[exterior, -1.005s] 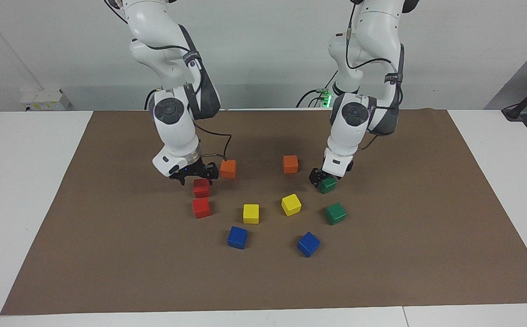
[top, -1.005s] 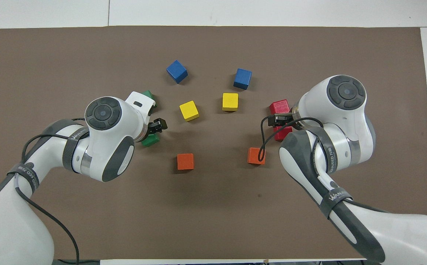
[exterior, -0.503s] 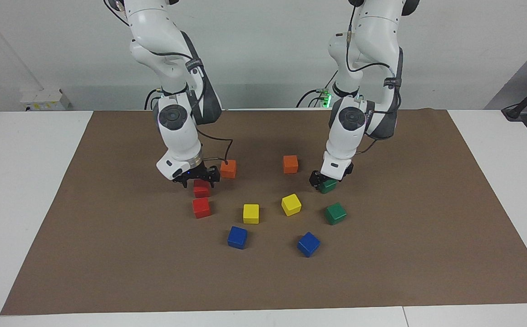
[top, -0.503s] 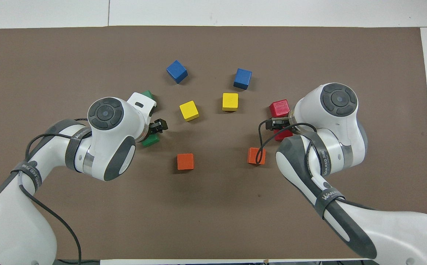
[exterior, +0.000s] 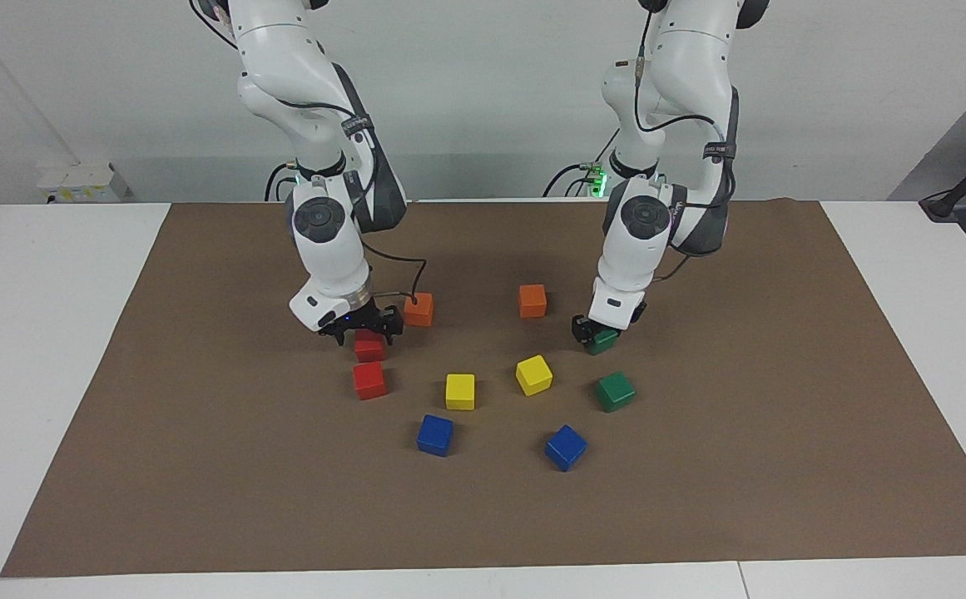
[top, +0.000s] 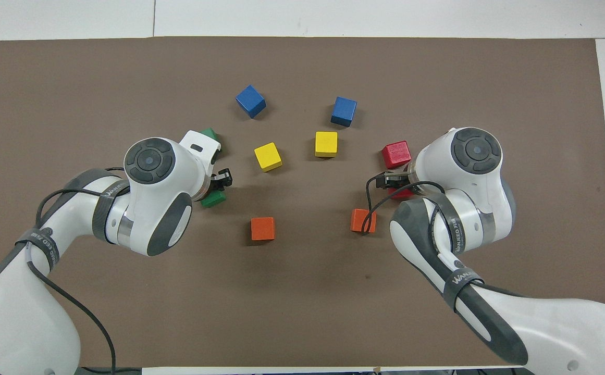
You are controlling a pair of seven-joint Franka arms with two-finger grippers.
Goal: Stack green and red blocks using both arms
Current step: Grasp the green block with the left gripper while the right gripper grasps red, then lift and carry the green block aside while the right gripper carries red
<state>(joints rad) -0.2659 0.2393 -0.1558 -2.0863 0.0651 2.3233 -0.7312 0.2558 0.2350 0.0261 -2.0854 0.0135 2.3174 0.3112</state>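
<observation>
the left gripper (exterior: 596, 336) is down at the brown mat (exterior: 782, 466), closing on the nearer green block (exterior: 603, 340), which sits on the mat toward the left arm's end; in the overhead view only that block's corner (top: 212, 198) shows at about 5 o'clock of the white wrist, with the black fingertips (top: 223, 178) just above it. the second green block (exterior: 615, 391) lies loose on the mat farther from the robots, at roughly 5 o'clock of the first one in the facing view, near but apart from it; from overhead it is mostly hidden under the wrist, only a corner (top: 208, 133) peeking out. the right gripper (exterior: 365, 327) is low over the nearer red block (exterior: 369, 345), jaws spread wide to either side of its top, not closed on it; whether the fingers touch it cannot be told. the other red block (exterior: 369, 379) rests at 6 o'clock of that one in the facing view, farther from the robots, with a small gap. an orange cube (exterior: 418, 309) sits just beside the right gripper at its 2 o'clock, and another orange cube (exterior: 532, 300) lies at 10 o'clock of the left gripper. between the two arms, farther out, stand two yellow cubes (exterior: 460, 391) (exterior: 533, 374), and farther still two blue cubes (exterior: 435, 435) (exterior: 566, 448), all apart from one another.
</observation>
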